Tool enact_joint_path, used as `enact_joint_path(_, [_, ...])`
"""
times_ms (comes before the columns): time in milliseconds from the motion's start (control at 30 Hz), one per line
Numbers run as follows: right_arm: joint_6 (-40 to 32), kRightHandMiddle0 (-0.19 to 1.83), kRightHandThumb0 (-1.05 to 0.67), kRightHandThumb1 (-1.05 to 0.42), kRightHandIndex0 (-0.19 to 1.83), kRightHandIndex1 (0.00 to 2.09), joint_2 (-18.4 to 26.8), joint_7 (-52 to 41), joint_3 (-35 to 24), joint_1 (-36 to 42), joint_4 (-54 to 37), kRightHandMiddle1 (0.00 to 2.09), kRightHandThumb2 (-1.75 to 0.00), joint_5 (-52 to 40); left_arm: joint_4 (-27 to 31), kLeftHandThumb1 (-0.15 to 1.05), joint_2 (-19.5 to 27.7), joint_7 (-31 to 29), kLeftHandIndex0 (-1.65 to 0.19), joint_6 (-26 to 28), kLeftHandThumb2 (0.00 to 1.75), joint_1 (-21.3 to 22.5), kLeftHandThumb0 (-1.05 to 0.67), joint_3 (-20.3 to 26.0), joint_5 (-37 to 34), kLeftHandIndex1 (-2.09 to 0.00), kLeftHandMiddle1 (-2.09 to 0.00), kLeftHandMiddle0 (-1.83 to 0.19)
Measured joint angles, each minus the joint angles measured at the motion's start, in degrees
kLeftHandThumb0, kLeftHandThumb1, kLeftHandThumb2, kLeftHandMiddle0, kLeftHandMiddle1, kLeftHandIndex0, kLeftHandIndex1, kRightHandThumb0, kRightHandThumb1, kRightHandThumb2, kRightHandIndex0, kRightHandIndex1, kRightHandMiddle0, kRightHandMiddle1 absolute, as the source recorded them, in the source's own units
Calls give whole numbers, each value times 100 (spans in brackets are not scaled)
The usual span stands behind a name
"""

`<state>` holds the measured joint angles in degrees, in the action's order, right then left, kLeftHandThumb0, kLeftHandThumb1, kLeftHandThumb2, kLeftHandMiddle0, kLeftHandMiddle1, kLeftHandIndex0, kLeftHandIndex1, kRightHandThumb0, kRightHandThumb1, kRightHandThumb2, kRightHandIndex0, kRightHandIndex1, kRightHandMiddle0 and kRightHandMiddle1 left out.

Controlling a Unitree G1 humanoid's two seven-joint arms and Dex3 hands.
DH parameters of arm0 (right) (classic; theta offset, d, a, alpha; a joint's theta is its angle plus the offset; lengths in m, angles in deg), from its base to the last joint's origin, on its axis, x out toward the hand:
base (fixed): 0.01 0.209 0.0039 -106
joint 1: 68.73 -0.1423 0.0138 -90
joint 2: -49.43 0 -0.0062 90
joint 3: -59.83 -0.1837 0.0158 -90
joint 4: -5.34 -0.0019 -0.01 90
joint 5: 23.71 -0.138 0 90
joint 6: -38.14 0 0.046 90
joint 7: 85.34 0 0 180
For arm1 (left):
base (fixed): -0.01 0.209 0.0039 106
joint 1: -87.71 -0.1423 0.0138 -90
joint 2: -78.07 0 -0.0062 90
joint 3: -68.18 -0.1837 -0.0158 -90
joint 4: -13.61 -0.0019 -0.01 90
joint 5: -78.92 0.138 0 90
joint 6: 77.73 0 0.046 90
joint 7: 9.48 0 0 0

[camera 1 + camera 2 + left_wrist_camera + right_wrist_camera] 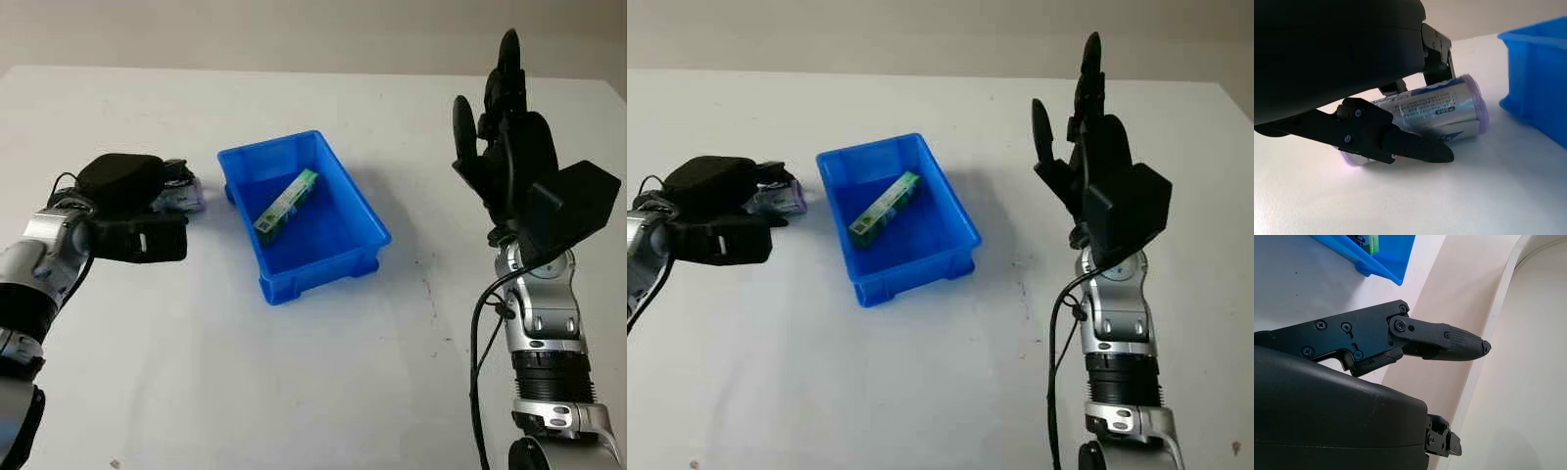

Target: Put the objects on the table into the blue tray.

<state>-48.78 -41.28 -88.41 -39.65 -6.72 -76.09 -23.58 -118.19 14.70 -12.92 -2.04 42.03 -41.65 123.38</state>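
Note:
A silver packet [1442,105] with purple ends lies on its side on the white table, just left of the blue tray [315,273]. My left hand [174,202] is down over the packet and closing on it, thumb [1415,147] along one side and fingers behind the other. The packet's end [190,196] peeks out from under the hand. A green and white box [286,204] lies slantwise inside the tray. My right hand [498,127] is raised well above the table to the right of the tray, open and holding nothing.
The white table [323,382] stretches wide around the tray. Its far edge meets a pale wall. A cable hangs along the right forearm [544,333]. The tray's corner [1386,259] is visible beyond the right hand's finger [1449,340].

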Motion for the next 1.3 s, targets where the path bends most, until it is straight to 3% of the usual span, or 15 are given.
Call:
enact_joint_path(200, [-6, -19, -60, -105, -19, 0, -1, -6, 2, 0, 0, 0, -57, -13, 453, 105, 3, 194, -22, 68, 36, -236, -33, 120, -114, -209, -209, -64])
enact_joint_path(433, [-65, -19, -60, -105, -19, 0, -2, -7, 4, 4, -20, 0, -57, -28, 1607, 105, -28, 168, -5, 675, 42, -322, -32, 981, -888, -209, -209, -47])
enact_joint_path(567, [-78, -19, -61, -105, -19, 0, -1, -10, 12, 4, -47, 0, -56, -27, 2365, 105, -95, 237, -4, 986, 45, -208, -37, 1437, -1161, -209, -209, -54])
enact_joint_path(633, [-112, -19, -62, -105, -19, 0, -2, -10, 17, 4, -72, 0, -56, -26, 2914, 105, -206, 311, 3, 1217, 48, -183, -38, 1627, -1212, -180, -209, -35])
enact_joint_path(667, [-122, -19, -62, -105, -19, 0, -3, -10, 20, 3, -86, 0, -56, -24, 3204, 105, -298, 358, 2, 1405, 50, -165, -38, 1710, -1220, -171, -209, -36])
enact_joint_path(700, [-133, -19, -62, -105, -19, 0, -4, -9, 24, 2, -96, 0, -56, -18, 3486, 105, -406, 398, 3, 1588, 50, -142, -38, 1786, -1221, -189, -209, -45])
enact_joint_path(733, [-141, -19, -62, -105, -19, 0, -3, -8, 27, 2, -104, 0, -56, -14, 3737, 105, -513, 426, -8, 1730, 50, -109, -38, 1851, -1231, -201, -209, -66])
enact_joint_path(767, [-149, -19, -61, -105, -19, 0, -3, -9, 29, 2, -107, 0, -56, -13, 3969, 105, -615, 445, -10, 1852, 49, -71, -37, 1890, -1238, -205, -209, -79])
enact_joint_path(833, [-154, -19, -61, -105, -19, 0, -4, -8, 31, 2, -107, 0, -56, -13, 4358, 105, -849, 447, -10, 2075, 48, 17, -36, 1914, -1286, -209, -209, -89])
enact_joint_path(933, [-155, -19, -61, -105, -19, 0, -4, 12, 33, 2, -106, 0, -56, 27, 4755, 105, -1111, 277, -22, 2133, 48, 69, -36, 1902, -1496, -209, -209, -85])
enact_joint_path(1033, [-149, -19, -61, -105, -19, 0, -4, 11, 32, 1, -103, 0, -55, 30, 5048, 105, -1353, -74, -9, 2200, 49, 69, -37, 1742, -1645, -209, -209, -70])
enact_joint_path(1133, [-121, -19, -62, -105, -19, 0, -4, 3, 34, 0, -91, 0, -55, 32, 5172, 105, -1661, -404, -8, 2272, 48, 68, -36, 1382, -1680, -209, -209, -64])
enact_joint_path(1300, [-75, -19, -63, -105, -19, 0, -3, -15, 36, 0, -87, 0, -55, 32, 5102, 105, -2121, -817, -31, 2404, 47, 60, -36, 798, -1636, -209, -209, -94])
